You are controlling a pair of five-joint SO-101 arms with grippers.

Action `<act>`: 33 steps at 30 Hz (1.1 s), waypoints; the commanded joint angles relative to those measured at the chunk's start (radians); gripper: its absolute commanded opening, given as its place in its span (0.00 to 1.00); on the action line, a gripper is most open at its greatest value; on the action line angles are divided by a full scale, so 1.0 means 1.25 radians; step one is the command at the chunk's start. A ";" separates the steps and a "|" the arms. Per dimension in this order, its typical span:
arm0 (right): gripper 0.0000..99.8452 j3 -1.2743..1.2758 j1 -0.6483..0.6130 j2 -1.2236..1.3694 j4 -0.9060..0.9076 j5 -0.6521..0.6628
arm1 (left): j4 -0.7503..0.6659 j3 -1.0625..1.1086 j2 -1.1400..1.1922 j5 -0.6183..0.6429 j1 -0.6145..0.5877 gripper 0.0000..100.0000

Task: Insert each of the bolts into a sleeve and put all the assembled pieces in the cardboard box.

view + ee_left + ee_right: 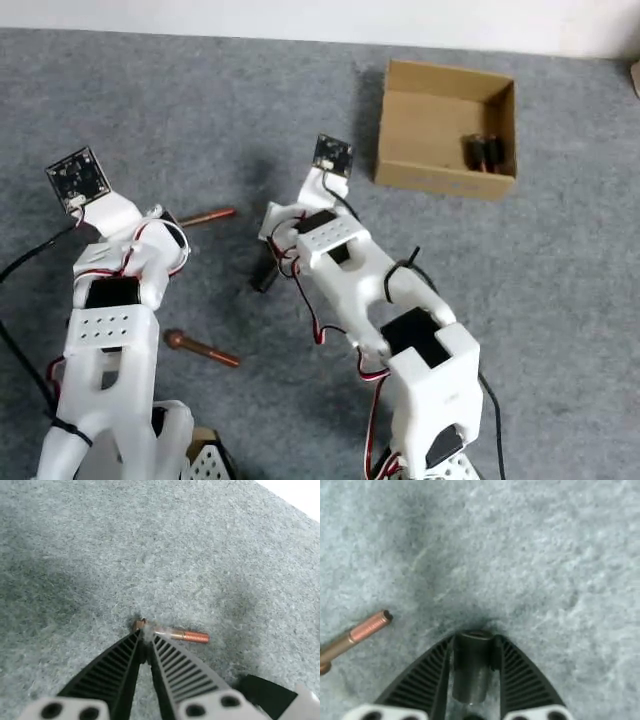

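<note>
High view: the cardboard box (445,180) is seen at the upper right of the grey bench (560,320). Dark assembled pieces (484,152) are seen inside it, near its right wall. A loose bolt (208,216) is seen left of centre. A loose bolt (202,349) is seen lying on the bench at the lower left, well apart from the box.

In the left wrist view, the left gripper (145,636) is seen closed on nothing, above a loose bolt, with the fingers nearly together. The threaded shaft is seen lying on the bench beyond the tips.

In the right wrist view, the right gripper (472,639) is seen clamped on a dark sleeve (471,667). The sleeve is held lengthwise between the ribbed fingers (427,675), with its open end pointed toward the bench. A copper shaft (356,634) is seen lying on the bench near the sleeve; which bolt it belongs to cannot be told.
</note>
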 commanded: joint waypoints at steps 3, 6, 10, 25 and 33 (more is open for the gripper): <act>0.00 0.047 0.001 -0.266 0.067 0.160 | -0.001 -0.046 -0.002 -0.002 -0.003 0.01; 0.00 0.120 0.019 -0.391 0.068 0.223 | -0.002 -0.046 0.003 -0.002 0.024 0.01; 0.00 0.208 0.067 -0.558 0.068 0.273 | -0.085 -0.008 0.006 -0.002 0.099 0.01; 0.00 0.606 0.105 -1.162 0.064 0.465 | 0.021 -0.337 0.557 0.122 0.118 0.01; 0.00 0.710 0.133 -1.308 0.063 0.471 | 0.325 -0.603 0.632 0.419 0.116 0.01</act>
